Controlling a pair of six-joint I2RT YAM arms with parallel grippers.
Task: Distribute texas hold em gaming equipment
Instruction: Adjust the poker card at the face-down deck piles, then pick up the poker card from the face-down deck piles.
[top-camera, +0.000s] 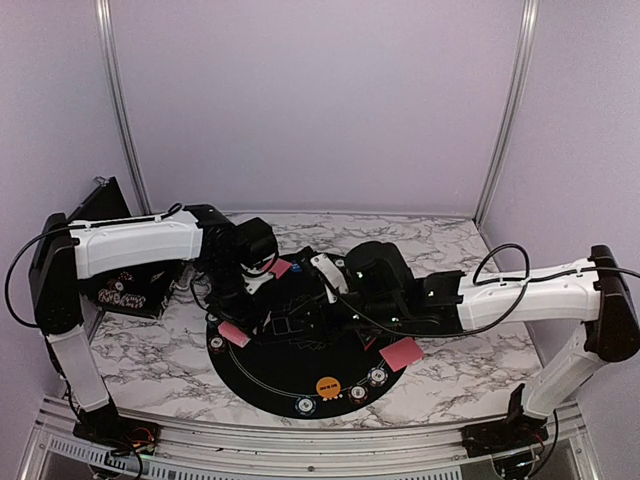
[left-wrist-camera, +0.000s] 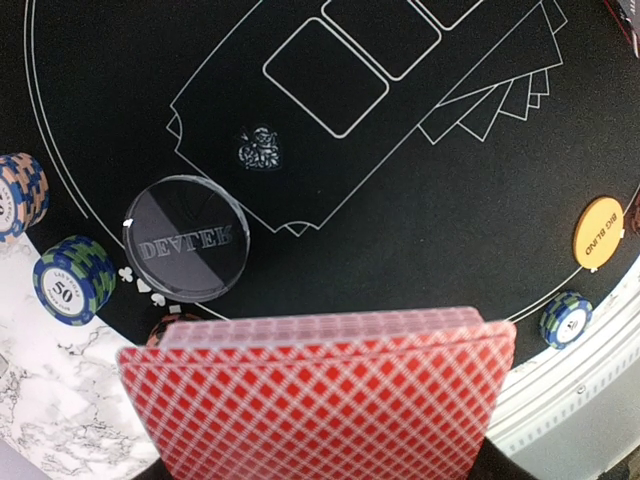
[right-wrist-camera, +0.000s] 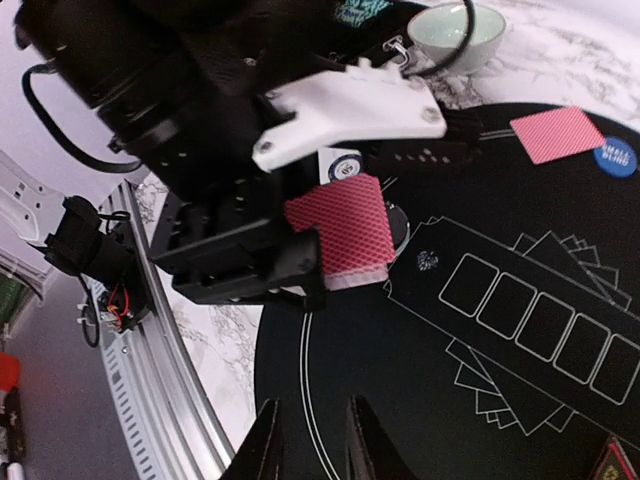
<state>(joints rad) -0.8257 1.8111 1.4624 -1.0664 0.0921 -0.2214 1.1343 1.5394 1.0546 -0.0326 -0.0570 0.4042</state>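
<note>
A deck of red-backed playing cards (left-wrist-camera: 320, 390) fills the bottom of the left wrist view, and my left gripper (right-wrist-camera: 318, 262) is shut on it above the round black mat (top-camera: 290, 375). My right gripper (right-wrist-camera: 312, 450) hangs just short of that deck, jaws slightly apart with nothing between them. Single cards (top-camera: 402, 352) (top-camera: 235, 333) lie face down on the mat's right and back edges. A clear dealer button (left-wrist-camera: 186, 238), an orange big-blind button (left-wrist-camera: 598, 232) and striped poker chips (left-wrist-camera: 73, 280) (left-wrist-camera: 565, 318) sit along the mat rim. A blue small-blind button (right-wrist-camera: 614, 158) lies beside a card (right-wrist-camera: 556, 134).
A small teal bowl (right-wrist-camera: 458, 30) stands on the marble table beyond the mat. A black box (top-camera: 125, 290) sits at the far left under the left arm. A red triangle marker (right-wrist-camera: 612, 462) shows at the right wrist view's corner. A metal rail (top-camera: 300, 445) borders the near edge.
</note>
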